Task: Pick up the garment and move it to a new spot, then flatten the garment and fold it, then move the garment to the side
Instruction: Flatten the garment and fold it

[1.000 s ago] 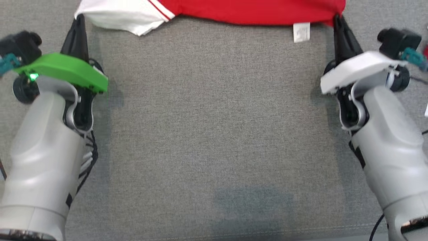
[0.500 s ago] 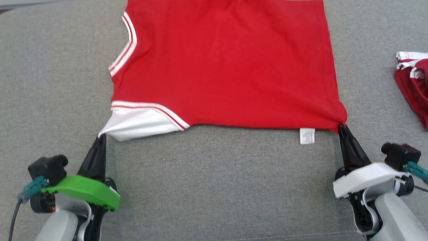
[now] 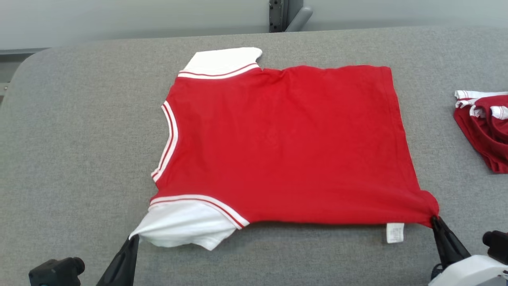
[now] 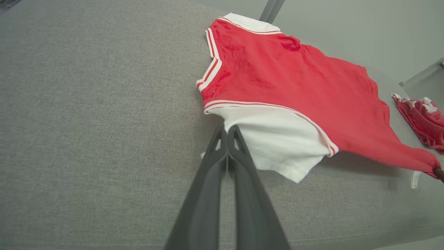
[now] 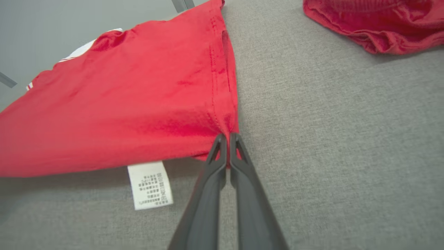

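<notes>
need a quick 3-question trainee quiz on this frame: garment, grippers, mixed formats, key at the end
1. True or false: the left gripper is shut on the near white sleeve of the red garment.
2. The care label hangs closest to: A) the right gripper; B) the neckline; C) the far sleeve.
3. Fill in: the bundled dark red cloth lies on the robot's ____ side of the garment.

Key: 1 true; 2 A; 3 right.

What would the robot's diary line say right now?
left hand: shut on shirt sleeve | right hand: shut on hem corner | shirt: spread on grey table | fold: not yet
</notes>
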Controlling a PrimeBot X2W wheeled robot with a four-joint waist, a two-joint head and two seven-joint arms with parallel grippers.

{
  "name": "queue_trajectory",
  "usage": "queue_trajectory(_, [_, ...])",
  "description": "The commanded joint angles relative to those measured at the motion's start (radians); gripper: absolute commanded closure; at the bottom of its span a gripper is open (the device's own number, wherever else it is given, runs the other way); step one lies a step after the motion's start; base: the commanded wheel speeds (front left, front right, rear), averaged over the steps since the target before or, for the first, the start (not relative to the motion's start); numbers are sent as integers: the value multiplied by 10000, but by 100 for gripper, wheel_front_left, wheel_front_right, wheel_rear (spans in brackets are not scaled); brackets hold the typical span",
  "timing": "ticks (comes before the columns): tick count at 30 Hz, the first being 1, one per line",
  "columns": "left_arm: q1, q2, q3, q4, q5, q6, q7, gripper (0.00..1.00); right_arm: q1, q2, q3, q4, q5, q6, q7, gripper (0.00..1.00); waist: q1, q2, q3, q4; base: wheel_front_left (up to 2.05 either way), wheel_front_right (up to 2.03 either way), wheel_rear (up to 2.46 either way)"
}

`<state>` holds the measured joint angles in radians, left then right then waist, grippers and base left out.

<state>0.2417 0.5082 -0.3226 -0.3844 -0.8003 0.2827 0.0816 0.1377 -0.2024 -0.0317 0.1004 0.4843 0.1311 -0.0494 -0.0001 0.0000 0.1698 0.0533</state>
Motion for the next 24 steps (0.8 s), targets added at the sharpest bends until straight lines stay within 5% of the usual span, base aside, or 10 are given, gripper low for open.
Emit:
queue_trajectory(1, [350, 186, 42, -419, 57, 271, 145, 100, 440, 95, -405, -410, -288, -11, 383, 100, 1, 0, -75, 93, 0, 0, 0])
queue_trajectory(10, [261, 148, 20, -945, 134, 654, 432, 100, 881, 795, -829, -1785, -1008, -9, 1584, 100, 1, 0, 284, 58, 0, 0, 0])
queue_trajectory(24, [-2603, 375, 238, 193, -86, -364, 854, 100, -1895, 182, -541, -2259, -895, -6, 3700, 100, 1, 0, 1817, -338, 0, 0, 0])
